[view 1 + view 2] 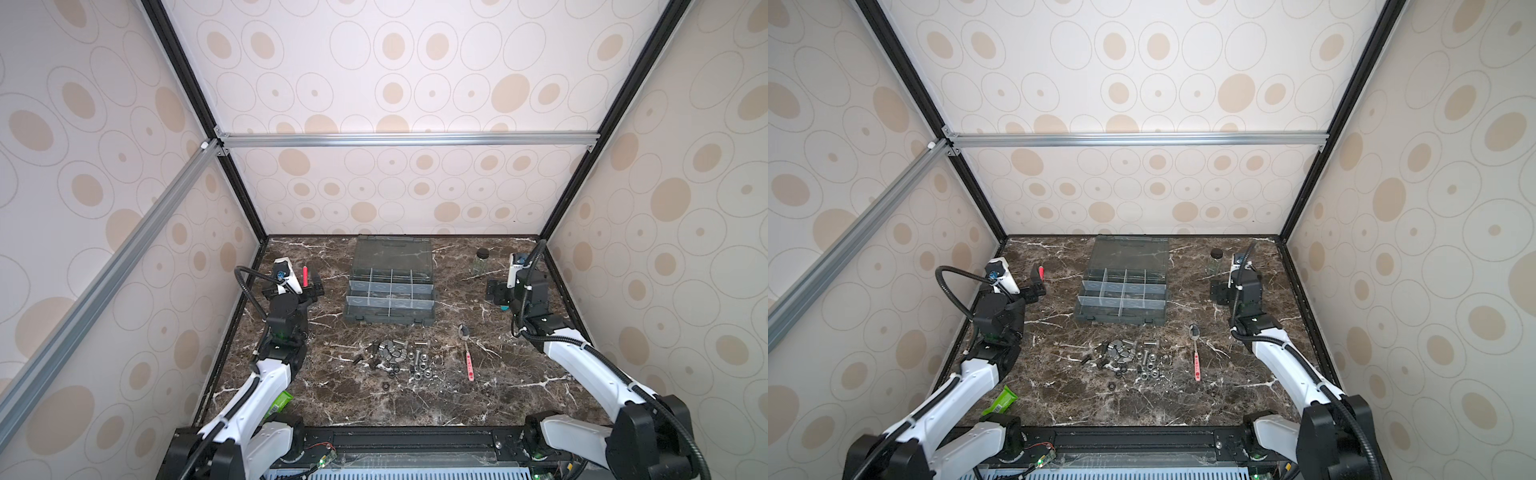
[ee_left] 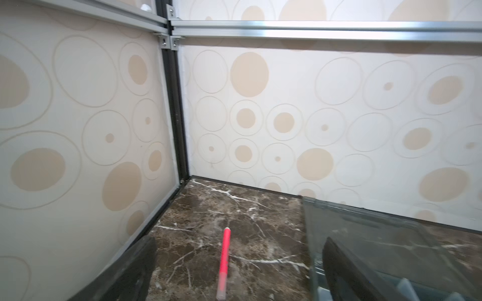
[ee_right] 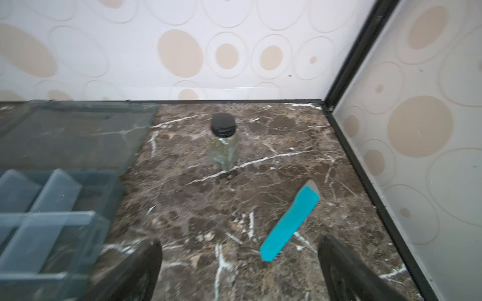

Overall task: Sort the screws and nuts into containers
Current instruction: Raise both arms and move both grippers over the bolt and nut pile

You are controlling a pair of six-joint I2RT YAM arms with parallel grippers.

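Centrally, toward the back of the dark brown marble-patterned tabletop [image 1: 374, 407], a grey plastic organizer box [image 1: 390, 318] sits with its smoky see-through hinged lid [image 1: 392, 253] swung open toward the rear wall, baring small rectangular compartments [image 1: 380, 286] split by translucent dividers. Nearer the robot and well apart from the box, the small silver and dark metal screws [image 1: 420, 344] and the hexagonal and ring-shaped metal nuts [image 1: 419, 374] lie loose in one scattered heap on the tabletop, as both top views show; a single black ring nut [image 1: 385, 385] lies a little apart at the heap's near edge. Just right of the heap lies a metal spoon with a pink handle [image 1: 468, 361], its bowl pointing toward the box. The left gripper [image 2: 238, 241] is left of the box with its jaws spread wide and grasping nothing; a thin red stick [image 2: 224, 260] lies on the tabletop in line with the gap between them. The right gripper [image 3: 240, 245] is right of the box, its jaws likewise released and wide. Ahead of it a small glass jar with a black cap [image 3: 223, 140] stands upright, and a flat teal-blue piece [image 3: 289, 224] lies on the marble near one finger. Whether either gripper touches the tabletop cannot be told. A green packet [image 1: 1000, 401] lies at the front left beside the left arm.
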